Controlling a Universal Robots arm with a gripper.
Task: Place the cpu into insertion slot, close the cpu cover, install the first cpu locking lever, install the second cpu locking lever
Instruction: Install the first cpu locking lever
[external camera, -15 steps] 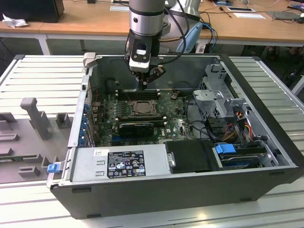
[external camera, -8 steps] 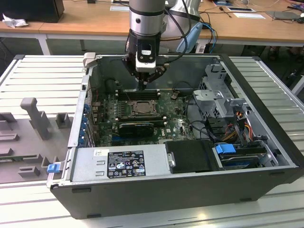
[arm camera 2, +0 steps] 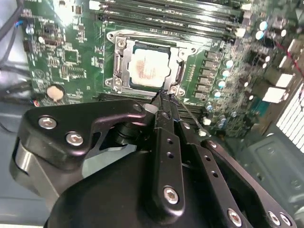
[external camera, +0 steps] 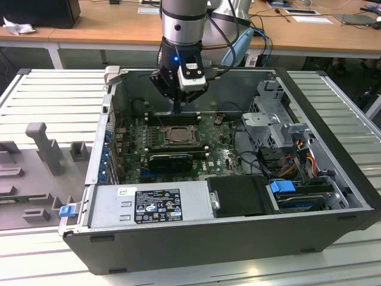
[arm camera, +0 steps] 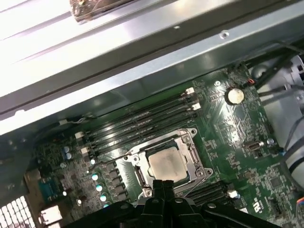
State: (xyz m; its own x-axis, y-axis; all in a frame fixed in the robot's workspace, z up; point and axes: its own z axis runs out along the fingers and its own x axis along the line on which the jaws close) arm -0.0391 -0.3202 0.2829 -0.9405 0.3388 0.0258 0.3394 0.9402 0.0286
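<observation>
Wooden desks (external camera: 119, 27) run along the back of the room. In front of them an open pc case (external camera: 333, 196) lies on its side on a slatted metal table (external camera: 53, 89), w/ some grey plastic fixtures (external camera: 41, 149) parked on the exterior view's left. Silver psu (external camera: 149, 202) fills the near edge of the case, lower middle of that frame.

Arm (external camera: 181, 24) drops in from the top middle of the exterior view. The gripper (external camera: 177, 110) hangs low inside the case over the green mobo (external camera: 220, 158), right by the black ram slots (external camera: 172, 118) and just behind the insertion slot (external camera: 159, 138).

In the second wrist view the cpu (arm camera 2: 151, 68) is sitting flat in the slot, pale face up. The cpu cover (arm camera 2: 121, 61) is folded down around it, so the chip shows thru the window. Same story in the first wrist view, chip centred in its metal frame.

Claw looks closed: the black fingers (arm camera 2: 166, 137) are pinched together, w/ the tips meeting at one corner of the socket, just beside the cover's edge. Can't tell if they actually touch it. Coin battery (arm camera 2: 56, 91) sits on the board well apart from the socket.
</observation>
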